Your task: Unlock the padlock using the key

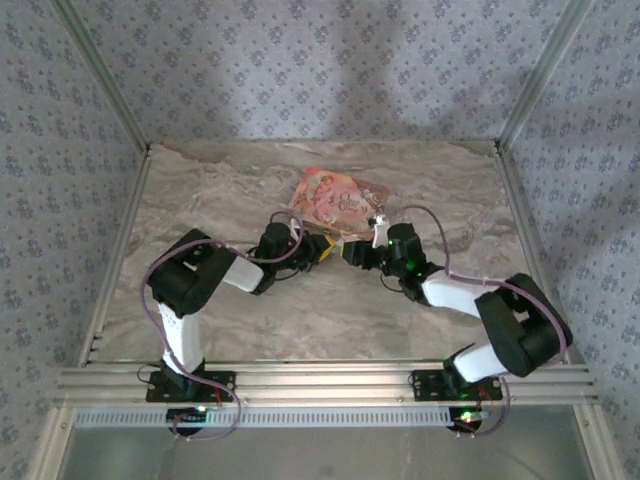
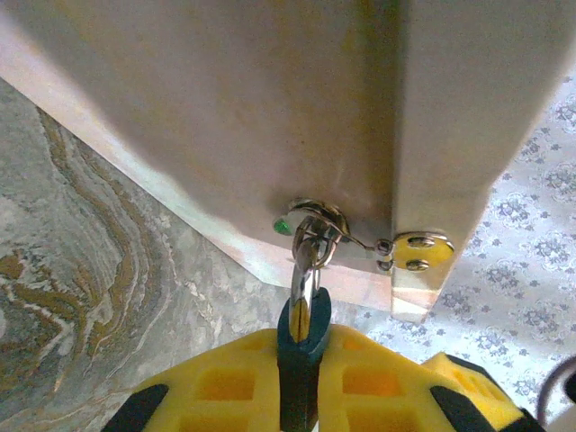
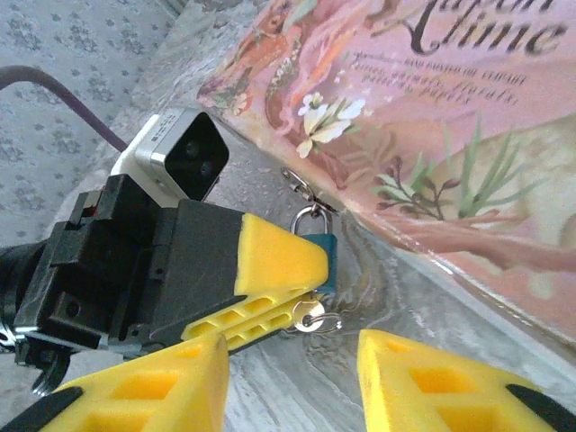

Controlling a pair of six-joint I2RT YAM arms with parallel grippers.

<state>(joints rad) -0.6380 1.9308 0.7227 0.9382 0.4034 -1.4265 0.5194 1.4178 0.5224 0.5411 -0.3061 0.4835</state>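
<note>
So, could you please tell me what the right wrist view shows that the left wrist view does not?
The right wrist view gives the key just under the padlock, the open right gripper near it, and the illustrated lid of the pink box. The left wrist view gives the box's plain side and a metal fitting. Both share the padlock pinched in the left gripper and the marbled table.
</note>
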